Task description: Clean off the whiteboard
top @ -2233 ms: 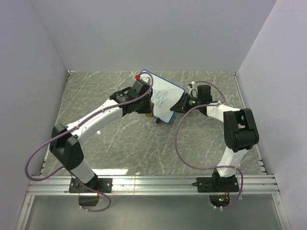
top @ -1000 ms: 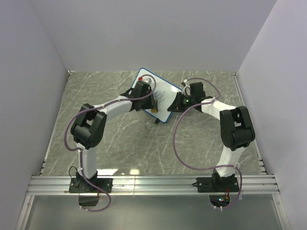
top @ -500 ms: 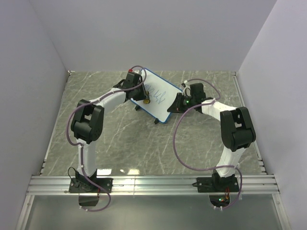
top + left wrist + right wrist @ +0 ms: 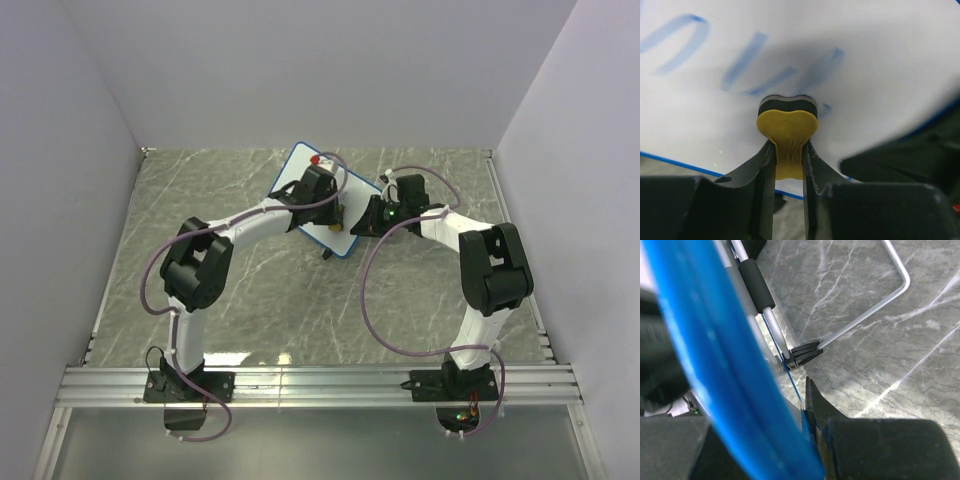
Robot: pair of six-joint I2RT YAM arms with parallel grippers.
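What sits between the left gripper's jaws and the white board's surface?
A small yellow bone-shaped eraser, pinched in the left gripper, its dark pad facing the blue-framed whiteboard; the left wrist view shows it.

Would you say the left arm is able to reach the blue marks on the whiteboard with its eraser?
Probably yes: the eraser in the left tool sits against the whiteboard, with the blue marks just ahead and nothing between.

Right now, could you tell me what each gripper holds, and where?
The left gripper pinches the yellow eraser at its narrow waist; the right gripper clamps the whiteboard by its blue frame edge.
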